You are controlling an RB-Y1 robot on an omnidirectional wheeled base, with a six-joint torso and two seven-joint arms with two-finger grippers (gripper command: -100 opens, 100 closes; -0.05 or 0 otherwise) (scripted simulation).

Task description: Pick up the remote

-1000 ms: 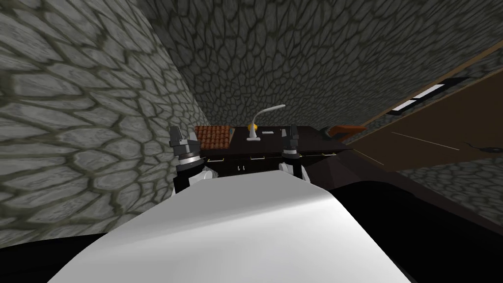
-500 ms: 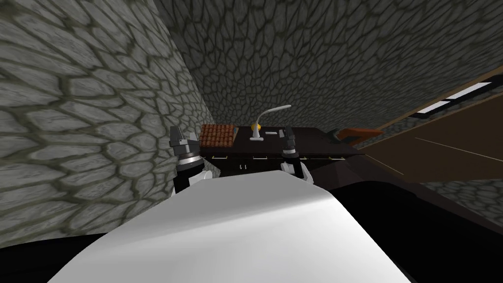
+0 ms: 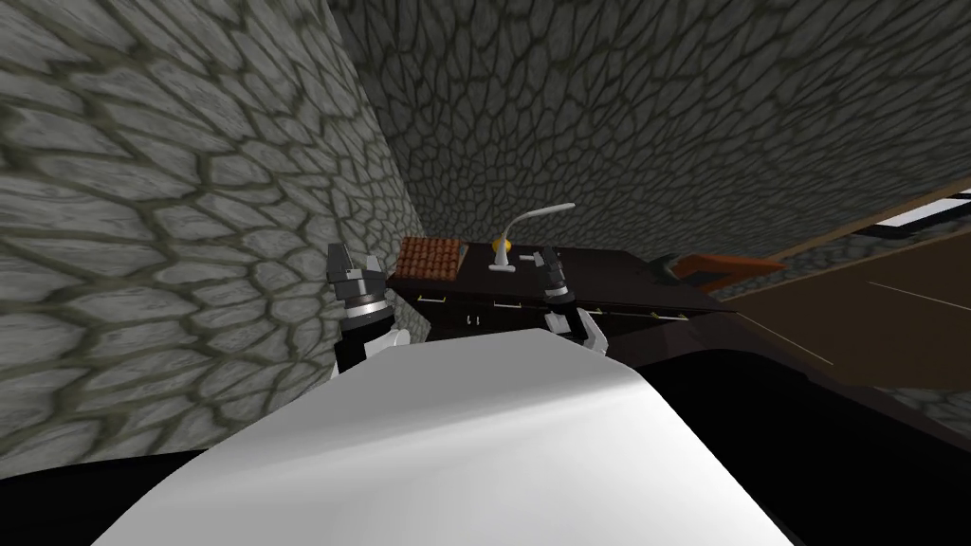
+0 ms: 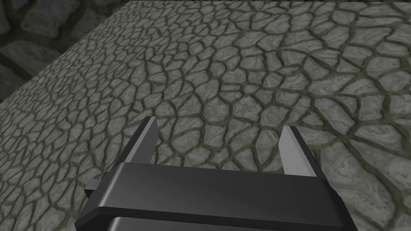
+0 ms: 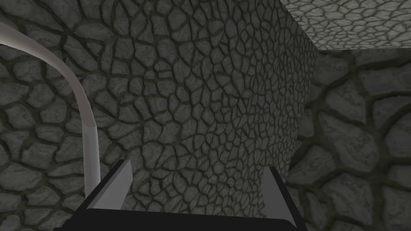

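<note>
The remote [image 3: 528, 258] is a small pale flat bar on the dark desk [image 3: 607, 275], beside the lamp's base and partly behind my right gripper. My right gripper [image 3: 551, 256] is raised in front of the desk's near edge, open and empty [image 5: 196, 165]. The white curved lamp arm [image 5: 86, 120] passes close by one of its fingers in the right wrist view. My left gripper [image 3: 353, 258] is held up left of the desk by the stone wall, open with nothing between its fingers [image 4: 220, 125].
A white desk lamp [image 3: 517, 232] with a yellow object behind it stands on the desk. A red-tiled block [image 3: 431, 258] lies at the desk's left end, against the stone wall [image 3: 190, 237]. An orange-brown chair [image 3: 725, 268] sits past the desk's right end. Drawers [image 3: 493, 308] face me.
The whole head view has swung: desk, lamp and remote now sit further right and more tilted, which is my own turning. My left arm holds its pose, my right arm has moved, and the right gripper now overlaps the remote.
</note>
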